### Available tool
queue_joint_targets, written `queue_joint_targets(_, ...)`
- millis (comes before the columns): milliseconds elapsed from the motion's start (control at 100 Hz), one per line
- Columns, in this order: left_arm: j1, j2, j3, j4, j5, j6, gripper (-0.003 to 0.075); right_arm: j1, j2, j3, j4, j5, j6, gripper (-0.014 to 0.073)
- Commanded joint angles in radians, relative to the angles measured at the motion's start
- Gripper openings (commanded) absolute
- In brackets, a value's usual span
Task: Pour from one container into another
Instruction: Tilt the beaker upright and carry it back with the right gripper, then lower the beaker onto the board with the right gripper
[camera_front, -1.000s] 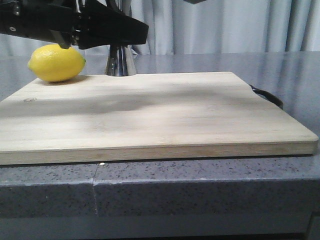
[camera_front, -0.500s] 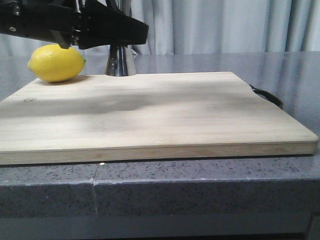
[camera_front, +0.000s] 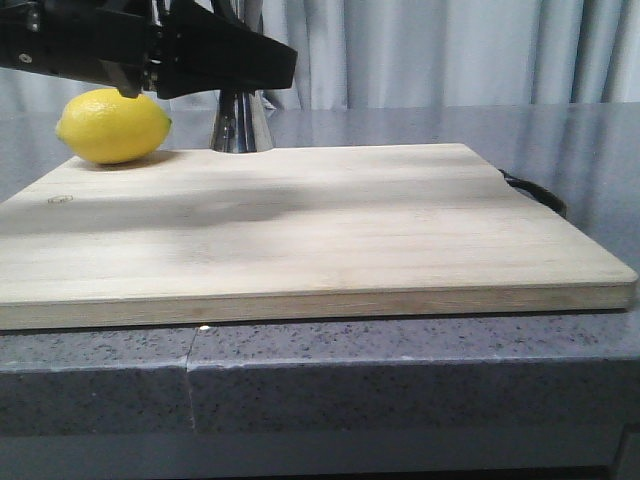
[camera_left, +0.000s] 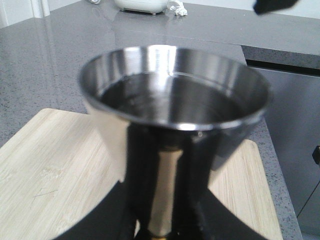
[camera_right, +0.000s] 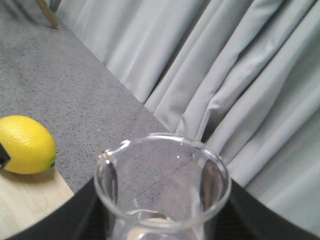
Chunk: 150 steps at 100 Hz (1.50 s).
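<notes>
Nearest to you in the front view is the grey speckled surface (camera_front: 400, 370), and on it lies a pale wooden cutting board (camera_front: 320, 230) with a dark handle loop (camera_front: 535, 192) at its far right end. At the board's far left corner rests a yellow lemon (camera_front: 113, 125), and just to its right you can see the flared steel base of the jigger (camera_front: 241, 122) at the board's far edge, its upper part hidden behind the black left gripper (camera_front: 225, 55). In the left wrist view the jigger (camera_left: 175, 125) fills the frame: you are looking at a shiny stainless cup with a rolled rim, a dark reflective inside, tapering down to a narrow gold-toned waist, where the dark fingers (camera_left: 117, 210) close around it on both sides. In the right wrist view you see the small clear glass beaker (camera_right: 162, 192), cylindrical, with a pouring lip on its rim toward the lemon (camera_right: 26, 145); the dark fingers (camera_right: 82, 215) press against its wall on either side, so the right hand is grasping it. The beaker is held tilted above the surface, with the lemon and a corner of the board below it; you cannot tell whether any liquid is in it. Beyond everything hang pale grey curtains (camera_front: 450, 50).
</notes>
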Motion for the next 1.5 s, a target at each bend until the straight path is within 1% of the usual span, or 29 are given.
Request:
queue_joint_targets(0,-0.009,-0.047,-0.03,-0.068,0.12,-0.008,-0.0019,-0.037,-0.04,-0.02,0.118,-0.066,-0.004,0.0234)
queue_joint_targets(150,-0.009,-0.047,-0.03,-0.068,0.12,-0.008,-0.0019,-0.111,-0.04,0.038,0.277,-0.123,-0.004,0.0234)
queue_joint_targets(230,-0.009,-0.047,-0.03,-0.068,0.12,-0.008,-0.0019,-0.132,-0.04,0.092,0.318,-0.171,-0.002,0.0234)
queue_joint_targets(390,-0.009,-0.047,-0.03,-0.068,0.12,-0.008,-0.0019,-0.144,-0.04,0.213,0.32,-0.302,0.014,0.0233)
queue_joint_targets(490,-0.009,-0.047,-0.03,-0.068,0.12,-0.008,-0.0019,-0.144,-0.04,0.299,0.327,-0.396,0.058,0.0233)
queue_joint_targets(600,-0.009,-0.047,-0.03,-0.068,0.12,-0.008,-0.0019,-0.144,-0.034,0.387,0.332,-0.478,0.07,0.0233)
queue_joint_targets(710,-0.009,-0.047,-0.03,-0.069,0.12,-0.008,-0.0019,-0.144,-0.01,0.45,0.35,-0.537,0.07,0.0233)
queue_joint_targets(810,-0.009,-0.047,-0.03,-0.069,0.12,-0.008,-0.0019,-0.144,0.029,0.498,0.355,-0.636,0.07,0.0233)
queue_joint_targets(1190,-0.009,-0.047,-0.03,-0.069,0.12,-0.008,-0.0019,-0.144,0.215,0.518,0.355,-0.899,0.07,0.0233)
queue_joint_targets(1400,-0.009,-0.047,-0.03,-0.07,0.12,-0.008,-0.0019,-0.144,0.282,0.518,0.346,-0.979,0.07,0.0233)
queue_joint_targets(1490,-0.009,-0.047,-0.03,-0.07,0.12,-0.008,-0.0019,-0.144,0.288,0.518,0.346,-0.986,0.07,0.0233)
